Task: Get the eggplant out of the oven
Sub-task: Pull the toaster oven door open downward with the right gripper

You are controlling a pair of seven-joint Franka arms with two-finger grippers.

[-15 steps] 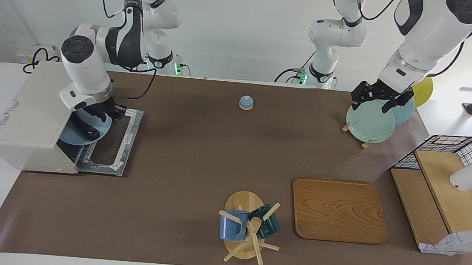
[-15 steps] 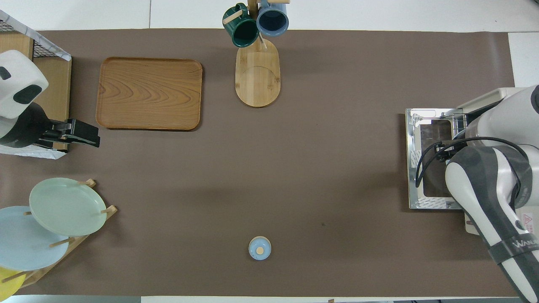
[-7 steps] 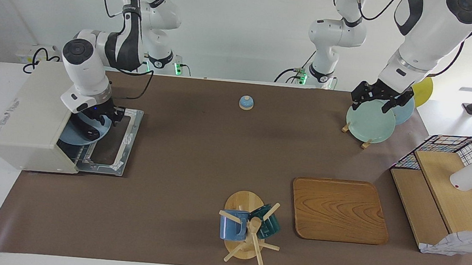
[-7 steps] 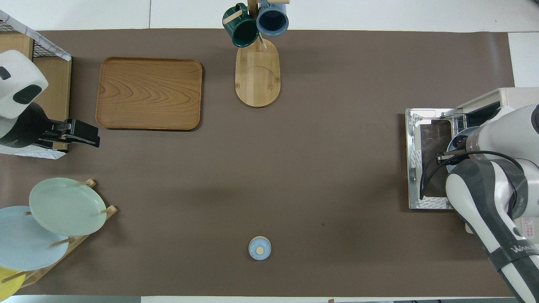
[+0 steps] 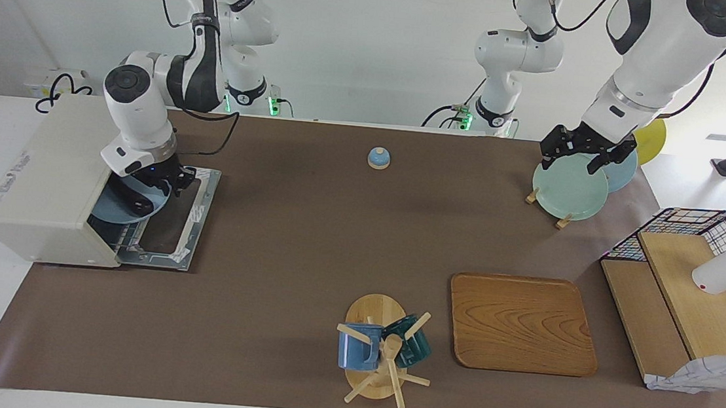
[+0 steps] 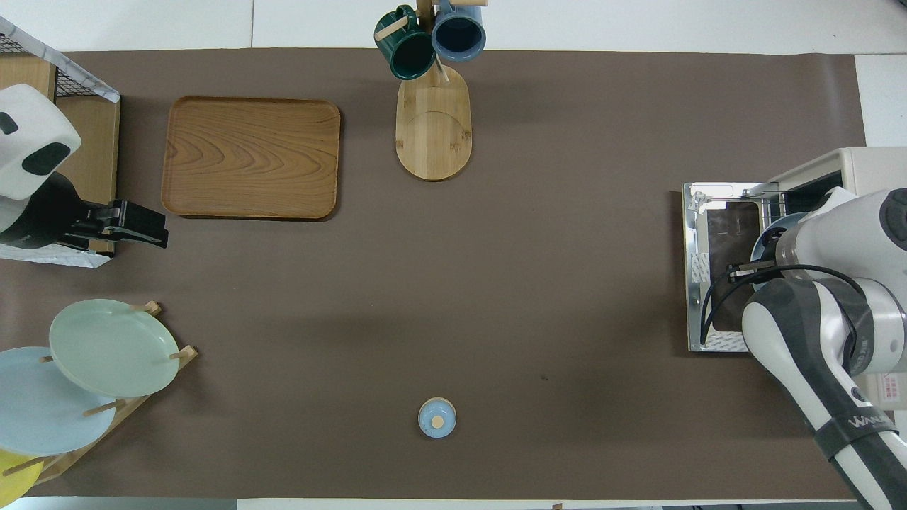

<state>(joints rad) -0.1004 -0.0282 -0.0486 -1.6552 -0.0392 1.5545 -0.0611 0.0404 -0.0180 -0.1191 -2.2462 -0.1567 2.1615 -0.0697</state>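
The cream-white oven (image 5: 44, 169) stands at the right arm's end of the table with its glass door (image 5: 174, 227) dropped flat. A blue plate (image 5: 109, 211) rests on the rack in its mouth. The eggplant (image 5: 129, 200) lies on it as a dark, slim shape. My right gripper (image 5: 158, 181) reaches down onto the plate at the eggplant's end nearer the robots. In the overhead view the right arm hides most of the eggplant; only its dark end, the oven (image 6: 861, 164) and the plate's rim (image 6: 764, 239) show. My left gripper (image 5: 583, 155) waits high and open over the left arm's end.
A small blue bell (image 5: 379, 158) sits mid-table near the robots. Toward the left arm's end are a plate rack (image 5: 568, 189), a wooden tray (image 5: 520, 323) and a wire basket (image 5: 696, 223) with a white bottle (image 5: 725, 268). A mug tree (image 5: 379, 353) stands farthest from the robots.
The right arm's wrist has swung a little toward the middle of the table, while its gripper stays at the plate in the oven mouth. The left arm has not moved.
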